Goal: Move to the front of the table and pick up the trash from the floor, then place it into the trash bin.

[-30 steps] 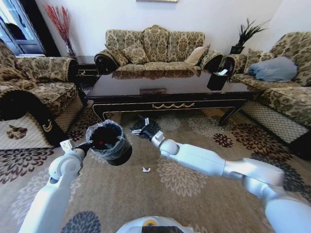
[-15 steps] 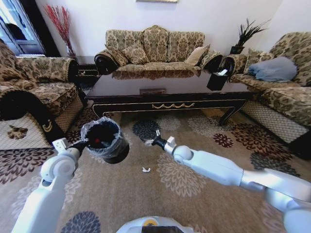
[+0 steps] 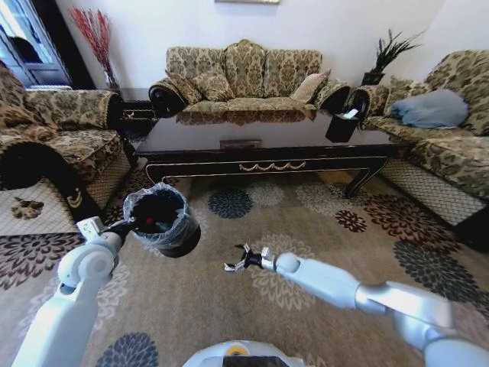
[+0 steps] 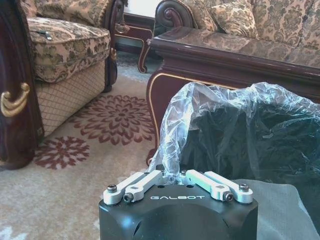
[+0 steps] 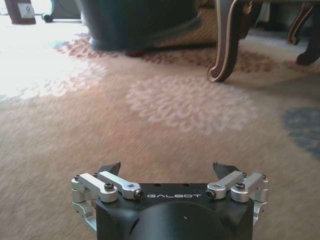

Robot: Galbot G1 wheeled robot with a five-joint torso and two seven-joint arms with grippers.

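Left pincer (image 3: pixel 128 225) pinches the rim of the trash bin (image 3: pixel 163 222), held up left of centre in the head view. Right pincer (image 3: pixel 235 261) spread, empty, low over the carpet at lower centre, right of the bin. Coffee table (image 3: pixel 267 157) across upper middle.

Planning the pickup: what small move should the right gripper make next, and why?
Probably lower the right gripper and close: it is open and empty just above the carpet, with what looks like a white scrap at its tips. The left gripper holds the trash bin.
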